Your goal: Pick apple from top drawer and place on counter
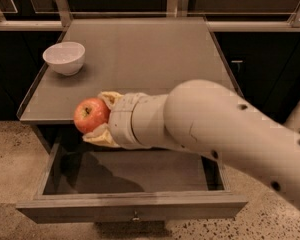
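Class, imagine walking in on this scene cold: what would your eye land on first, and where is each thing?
The big pale arm reaches in from the right, its gripper shut on a red apple, held above the open top drawer by the front edge of the counter. After that, the white bowl stands out on the counter's left side.

Apple (pixel 91 115): smooth glossy skin, red w/ yellowish patches, gripped by the gripper (pixel 102 118) at the counter's front edge, above the open top drawer (pixel 130 206). Fingers (pixel 109 98) look pale yellowish, matt (rubbery-looking). Arm (pixel 215 124) shell: smooth cream plastic, slight sheen. Counter (pixel 155 59): grey, matt. Drawer: dark wood look, satin, w/ small metal knob (pixel 135 216). Bowl (pixel 64 57): white, glossy. Floor (pixel 10 154): speckled, stone-like.
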### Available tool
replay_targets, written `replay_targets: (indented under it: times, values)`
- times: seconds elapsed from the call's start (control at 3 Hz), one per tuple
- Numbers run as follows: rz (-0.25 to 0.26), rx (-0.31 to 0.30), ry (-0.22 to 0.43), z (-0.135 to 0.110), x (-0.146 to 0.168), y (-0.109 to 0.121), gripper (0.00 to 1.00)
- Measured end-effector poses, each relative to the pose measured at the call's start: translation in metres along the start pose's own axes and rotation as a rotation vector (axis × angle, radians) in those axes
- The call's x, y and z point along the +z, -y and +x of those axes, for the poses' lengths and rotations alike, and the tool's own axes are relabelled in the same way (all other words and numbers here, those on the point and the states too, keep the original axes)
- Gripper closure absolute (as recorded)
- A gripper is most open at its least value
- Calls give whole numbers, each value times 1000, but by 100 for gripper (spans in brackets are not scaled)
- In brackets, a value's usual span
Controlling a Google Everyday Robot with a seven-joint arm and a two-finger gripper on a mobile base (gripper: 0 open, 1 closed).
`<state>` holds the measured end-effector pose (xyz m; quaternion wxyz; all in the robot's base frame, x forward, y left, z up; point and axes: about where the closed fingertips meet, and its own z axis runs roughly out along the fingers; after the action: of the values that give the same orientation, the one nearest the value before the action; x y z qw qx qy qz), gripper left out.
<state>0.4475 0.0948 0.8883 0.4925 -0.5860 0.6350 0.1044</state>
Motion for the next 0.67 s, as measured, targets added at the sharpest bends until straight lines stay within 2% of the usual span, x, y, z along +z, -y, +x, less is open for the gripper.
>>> replay_targets:
  times: [0.33,0.67]
  values:
    - [12,-14,-16,-16,-1,36,100]
    - [69,12,-49,-12,-5,78,100]
